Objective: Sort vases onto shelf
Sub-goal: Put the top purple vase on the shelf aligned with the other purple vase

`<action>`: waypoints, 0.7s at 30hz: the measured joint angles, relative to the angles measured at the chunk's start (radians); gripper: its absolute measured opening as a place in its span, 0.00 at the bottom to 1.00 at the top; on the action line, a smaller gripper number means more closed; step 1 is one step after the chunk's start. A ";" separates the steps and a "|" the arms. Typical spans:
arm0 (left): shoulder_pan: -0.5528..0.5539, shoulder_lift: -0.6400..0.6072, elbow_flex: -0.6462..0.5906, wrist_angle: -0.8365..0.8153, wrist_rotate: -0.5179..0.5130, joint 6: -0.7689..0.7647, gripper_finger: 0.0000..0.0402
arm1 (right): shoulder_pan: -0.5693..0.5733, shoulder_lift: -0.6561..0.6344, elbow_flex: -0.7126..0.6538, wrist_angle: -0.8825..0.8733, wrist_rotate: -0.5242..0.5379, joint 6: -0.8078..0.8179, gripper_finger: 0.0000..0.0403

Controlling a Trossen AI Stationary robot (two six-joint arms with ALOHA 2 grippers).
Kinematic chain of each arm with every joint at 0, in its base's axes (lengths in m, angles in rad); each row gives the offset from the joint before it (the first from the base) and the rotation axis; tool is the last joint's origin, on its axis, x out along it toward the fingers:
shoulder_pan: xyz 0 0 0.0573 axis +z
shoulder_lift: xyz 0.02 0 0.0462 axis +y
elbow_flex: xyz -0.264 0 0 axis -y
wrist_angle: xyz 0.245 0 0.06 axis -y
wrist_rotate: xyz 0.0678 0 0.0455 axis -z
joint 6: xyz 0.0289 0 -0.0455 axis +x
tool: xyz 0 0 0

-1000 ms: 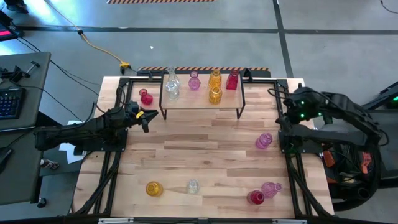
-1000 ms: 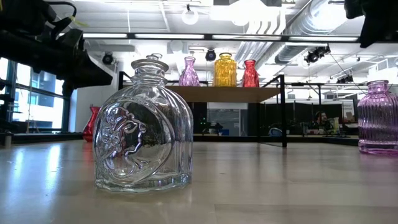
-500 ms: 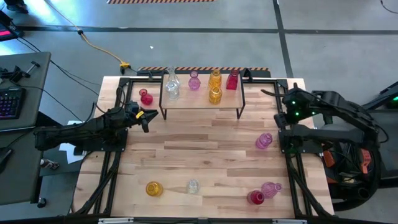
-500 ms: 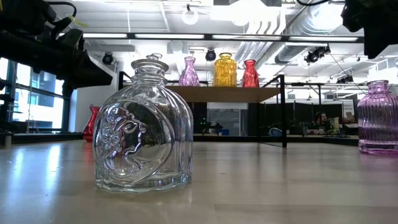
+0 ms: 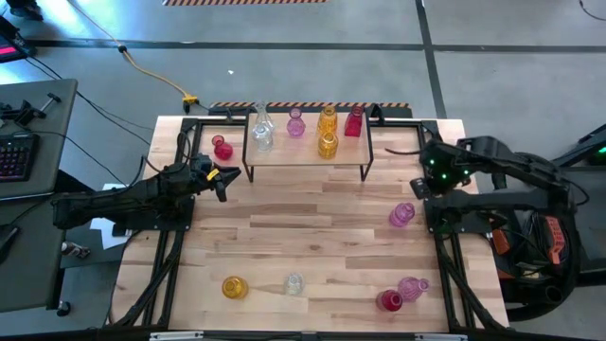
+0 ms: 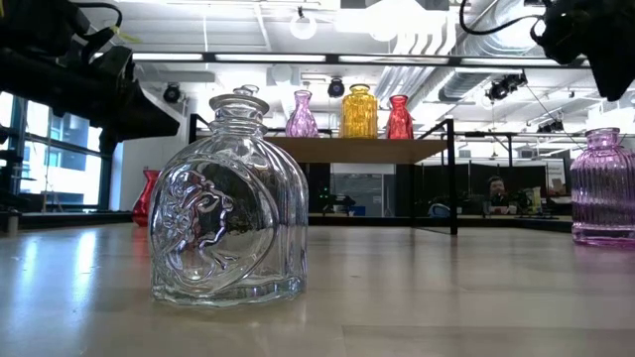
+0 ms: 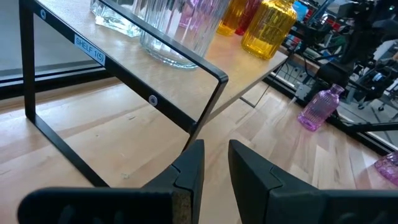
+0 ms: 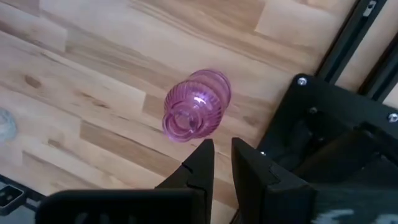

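Shelf (image 5: 308,152) is sitting at the table's far edge, long axis running left to right across the table. Six vases are standing upright on it, necks up: two clear vases (image 5: 262,133) at the left end, a pale pink vase (image 5: 295,124), two amber vases (image 5: 328,133) one in front of the other, and a red vase (image 5: 354,122) at the right end.

A small red vase (image 5: 222,148) is standing on the tabletop just left of the shelf, upright.

Right gripper (image 5: 418,185) is hovering near the table's right edge, camera looking straight down. Its fingers are standing close together with only a narrow gap, holding nothing. A ribbed purple vase (image 8: 196,104) is standing upright on the wood beneath and just ahead of the fingertips, mouth facing up at the camera, clear of the fingers.

Left gripper (image 5: 222,183) is hanging off the shelf's front left corner, pointing toward the shelf leg. Fingers (image 7: 186,177) are nearly together, empty.

Along the near edge, all upright: an amber vase (image 5: 234,287), a clear vase beside it (image 5: 294,283), and a red vase touching a purple one (image 5: 401,295) toward the right.
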 joint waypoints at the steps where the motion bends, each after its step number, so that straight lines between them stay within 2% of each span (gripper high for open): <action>1: 0.000 0.000 0.000 0.000 0.000 0.000 0.16 | 0.020 0.000 0.000 0.000 0.004 0.024 0.10; 6: 0.000 0.000 0.000 0.000 0.000 0.000 0.16 | 0.130 0.018 0.000 0.005 0.029 0.117 0.18; 12: 0.000 0.000 0.000 0.000 0.000 0.000 0.16 | 0.246 0.118 0.000 0.016 0.101 0.157 0.30; 21: 0.000 0.000 0.000 0.000 0.000 0.000 0.16 | 0.314 0.183 -0.004 0.047 0.138 0.210 0.32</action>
